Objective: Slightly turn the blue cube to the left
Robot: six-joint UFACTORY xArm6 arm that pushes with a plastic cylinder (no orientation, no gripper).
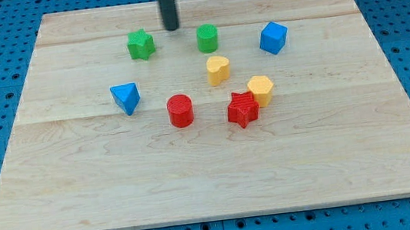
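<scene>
- The blue cube (274, 37) is found near the view's top right of the wooden board (211, 168), sitting alone and well apart from everything else.
- My tip (171, 29) is seen between the green star (140, 45) and the green cylinder (207, 38), touching neither, with nothing being pushed at all.
- So the cube lies off to the view's right of the tip and a bit lower, with the green cylinder parked between them.
- A detour around that cylinder is probably needed, then an off-centre nudge on one of the cube's corners, so it gets spun rather than shoved.
</scene>
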